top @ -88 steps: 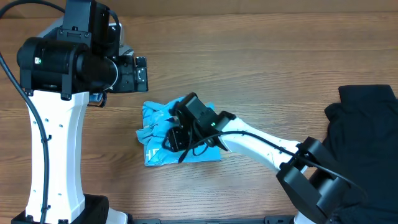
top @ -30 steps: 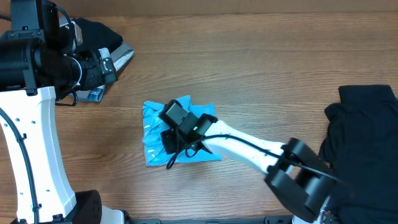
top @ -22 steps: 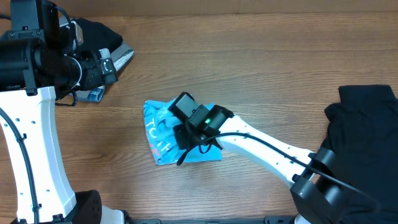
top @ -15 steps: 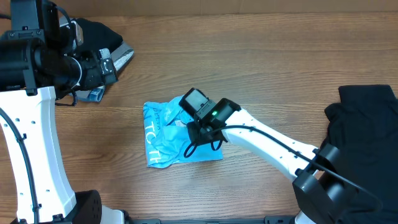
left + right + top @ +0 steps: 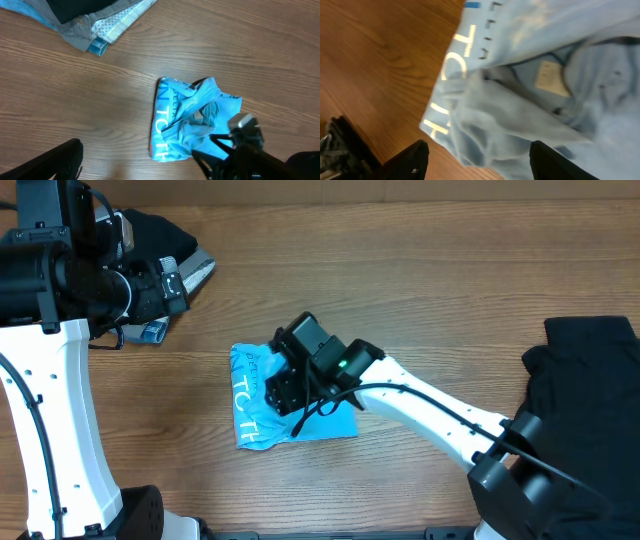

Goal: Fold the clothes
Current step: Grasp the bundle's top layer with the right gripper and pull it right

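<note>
The sky-blue T-shirt [image 5: 248,395] lay mid-tabletop [image 5: 450,270] as a rumpled, half-made bundle, not yet squared. The right pincer [image 5: 480,156] hung over it, fingers spread, gripping nothing. The left pincer [image 5: 172,283] stood released at far left. A black garment [image 5: 590,380] at right looked unfolded.

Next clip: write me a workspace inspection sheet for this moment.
Surface: wooden table, bare wood around the shirt.
Job's things: light blue T-shirt bunched mid-table, white lettering showing; black garment at the right edge; pile of garments at the far left.
Clutter: nothing seen.
Grippers: right gripper open just above the T-shirt, holding nothing; left gripper open, near the pile, holding nothing.
Cables: black cable looped at the right wrist, hanging over the T-shirt.
Surroundings: nothing seen.
</note>
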